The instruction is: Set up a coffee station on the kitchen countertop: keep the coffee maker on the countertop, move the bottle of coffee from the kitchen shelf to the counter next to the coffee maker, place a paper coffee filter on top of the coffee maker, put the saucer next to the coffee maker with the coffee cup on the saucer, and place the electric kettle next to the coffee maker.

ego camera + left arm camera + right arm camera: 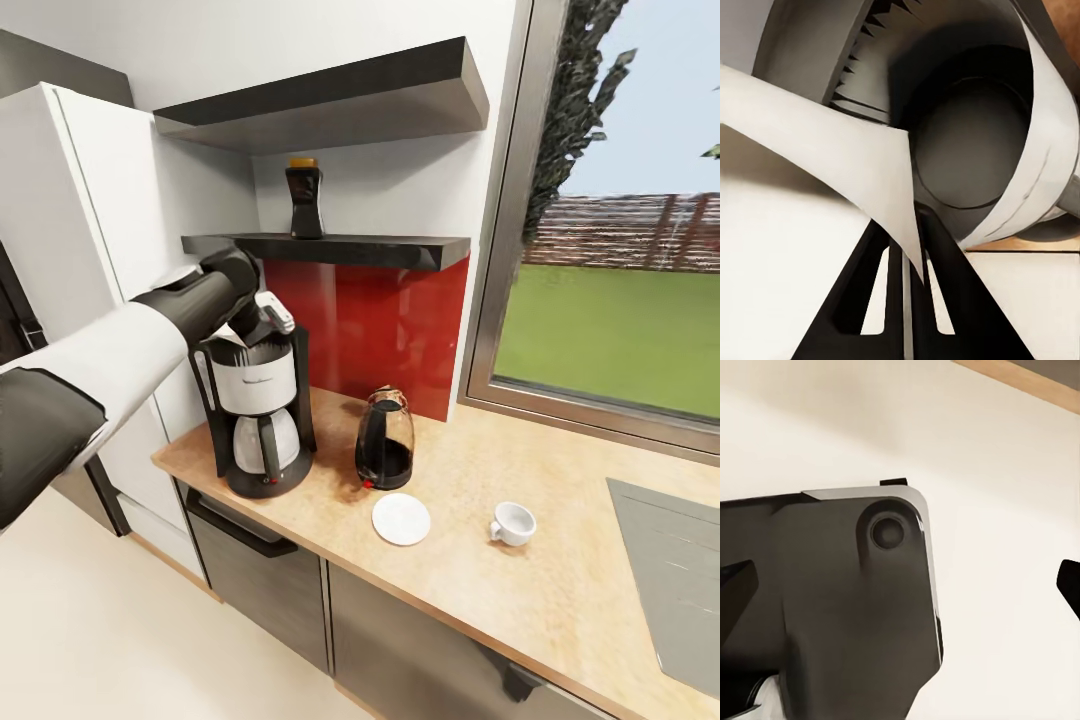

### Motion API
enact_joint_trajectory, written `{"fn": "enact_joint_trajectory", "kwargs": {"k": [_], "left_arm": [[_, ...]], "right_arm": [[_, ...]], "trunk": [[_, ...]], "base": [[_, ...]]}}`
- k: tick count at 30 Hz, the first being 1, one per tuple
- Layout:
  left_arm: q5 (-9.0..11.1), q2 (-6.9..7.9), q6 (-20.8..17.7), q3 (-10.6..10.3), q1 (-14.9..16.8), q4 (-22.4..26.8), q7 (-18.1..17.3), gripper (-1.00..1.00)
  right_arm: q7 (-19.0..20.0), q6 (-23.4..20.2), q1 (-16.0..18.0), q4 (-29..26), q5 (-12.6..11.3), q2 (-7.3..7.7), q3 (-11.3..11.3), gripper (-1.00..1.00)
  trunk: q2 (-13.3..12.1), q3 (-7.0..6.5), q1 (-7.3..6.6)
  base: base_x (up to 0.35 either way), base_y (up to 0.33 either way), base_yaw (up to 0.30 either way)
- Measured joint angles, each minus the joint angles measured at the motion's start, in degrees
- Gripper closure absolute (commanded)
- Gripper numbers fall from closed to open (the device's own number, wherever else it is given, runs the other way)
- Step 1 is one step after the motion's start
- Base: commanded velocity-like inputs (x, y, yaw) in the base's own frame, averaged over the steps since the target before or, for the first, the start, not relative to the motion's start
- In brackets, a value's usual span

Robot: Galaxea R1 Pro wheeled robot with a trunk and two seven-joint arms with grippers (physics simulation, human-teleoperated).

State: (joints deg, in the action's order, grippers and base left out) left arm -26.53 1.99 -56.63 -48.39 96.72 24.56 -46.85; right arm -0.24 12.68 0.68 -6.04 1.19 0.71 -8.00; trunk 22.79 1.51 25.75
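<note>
White paper coffee filter (832,161): we are pinching it in the left gripper's (904,262) fingers over the coffee maker (258,415); releasing off-centre risks it sliding off.

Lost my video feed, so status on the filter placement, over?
Left gripper shut on paper coffee filter, over the coffee maker top. Right gripper: empty. Bottle of coffee on kitchen shelf. Nothing blocking.
</note>
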Motion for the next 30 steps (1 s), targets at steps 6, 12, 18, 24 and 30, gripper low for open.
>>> {"fn": "enact_joint_trajectory", "kwargs": {"k": [6,12,18,24,30], "left_arm": [[0.1,-0.04,-0.1,-3.4,0.1,0.0,0.0,1.0],[0.2,-0.03,-0.1,-3.4,0.1,-0.1,-0.9,1.0],[0.0,0.03,0.0,-3.5,0.1,-0.1,-4.4,1.0],[-0.1,0.06,0.1,-3.6,0.1,-0.1,-5.0,1.0],[0.0,-0.01,0.1,-3.6,0.0,-0.1,-5.0,1.0]], "right_arm": [[0.0,0.0,0.0,0.0,0.0,0.0,0.0,-1.0],[0.0,0.0,0.0,0.0,0.0,0.0,0.0,-1.0],[0.0,0.0,0.0,0.0,0.0,0.0,0.0,-1.0],[0.0,0.0,0.0,0.0,0.0,0.0,0.0,-1.0],[0.0,0.0,0.0,0.0,0.0,0.0,0.0,-1.0]], "trunk": [[0.0,0.0,0.0],[0.0,0.0,0.0],[0.0,0.0,0.0],[0.0,0.0,0.0],[0.0,0.0,0.0]], "base": [[0.0,0.0,0.0],[0.0,0.0,0.0],[0.0,0.0,0.0],[0.0,0.0,0.0],[0.0,0.0,0.0]]}}
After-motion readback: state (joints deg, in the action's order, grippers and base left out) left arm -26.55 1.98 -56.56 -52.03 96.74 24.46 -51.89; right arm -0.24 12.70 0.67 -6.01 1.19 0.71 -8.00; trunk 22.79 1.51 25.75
